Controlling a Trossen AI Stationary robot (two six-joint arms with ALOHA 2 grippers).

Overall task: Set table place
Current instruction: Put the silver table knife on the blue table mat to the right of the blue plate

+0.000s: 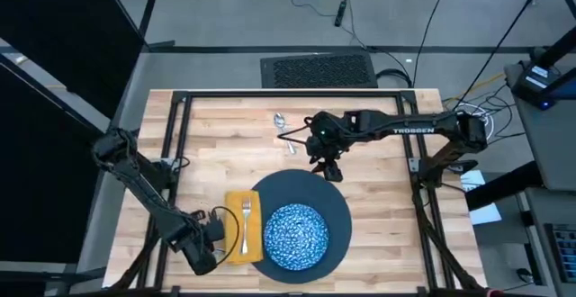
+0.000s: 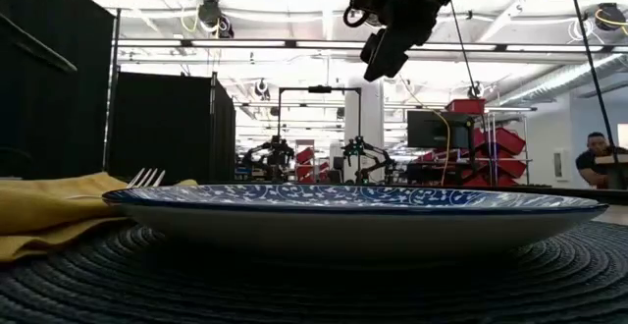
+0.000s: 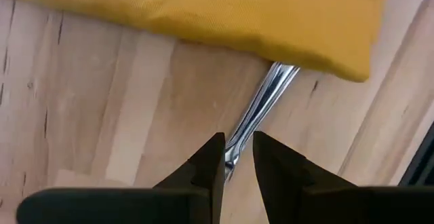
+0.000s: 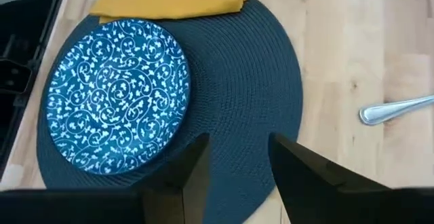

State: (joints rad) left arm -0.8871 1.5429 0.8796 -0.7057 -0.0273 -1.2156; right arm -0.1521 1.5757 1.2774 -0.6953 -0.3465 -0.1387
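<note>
Light plank table (image 1: pixel 378 198): near its front edge the blue patterned plate (image 1: pixel 294 235) sits on a dark round mat (image 1: pixel 335 209), napkin (image 1: pixel 233 209) and fork (image 1: pixel 245 223) just beside. Left gripper (image 3: pixel 237 157) pinches a silver handle (image 3: pixel 261 108); right gripper (image 4: pixel 237 157) hovers open above the mat.

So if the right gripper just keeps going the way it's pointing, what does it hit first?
Probably the dark round placemat: the right gripper points down at its bare part beside the patterned plate. Depth is hard to judge.
</note>
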